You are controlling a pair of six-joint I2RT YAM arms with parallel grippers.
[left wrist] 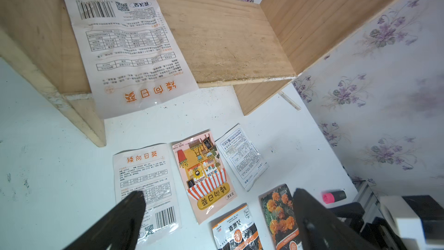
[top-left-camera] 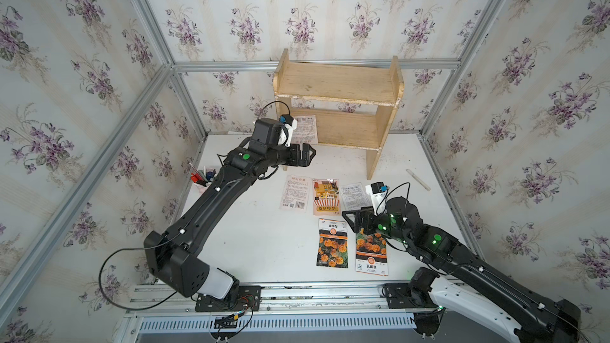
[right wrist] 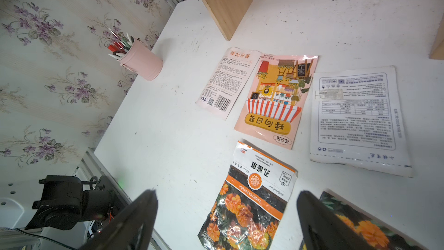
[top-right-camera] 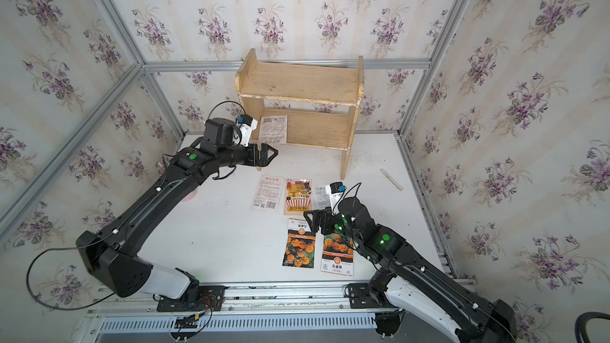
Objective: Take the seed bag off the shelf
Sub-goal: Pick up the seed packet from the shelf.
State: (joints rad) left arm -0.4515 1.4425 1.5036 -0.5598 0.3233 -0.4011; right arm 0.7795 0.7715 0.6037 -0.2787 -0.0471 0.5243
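The light wooden shelf [top-left-camera: 336, 80] [top-right-camera: 298, 82] stands at the back of the table. A white printed seed bag [top-left-camera: 305, 128] [top-right-camera: 274, 128] [left wrist: 129, 51] lies flat on its lower board, at the left end, overhanging the front edge. My left gripper [top-left-camera: 310, 156] [top-right-camera: 269, 153] [left wrist: 218, 198] hovers open just in front of and above that bag, holding nothing. Over the marigold packets near the table's front, my right gripper [top-left-camera: 351, 221] [top-right-camera: 312, 217] [right wrist: 225, 196] is open and empty too.
Several seed packets lie on the white table [top-left-camera: 251, 242] in front of the shelf: a white one [top-left-camera: 295, 193], a pink one [top-left-camera: 326, 196], a small white one [top-left-camera: 355, 196] and two marigold ones [top-left-camera: 332, 242]. A pink pen cup [right wrist: 141, 61] stands far left, a white stick [top-left-camera: 418, 179] right.
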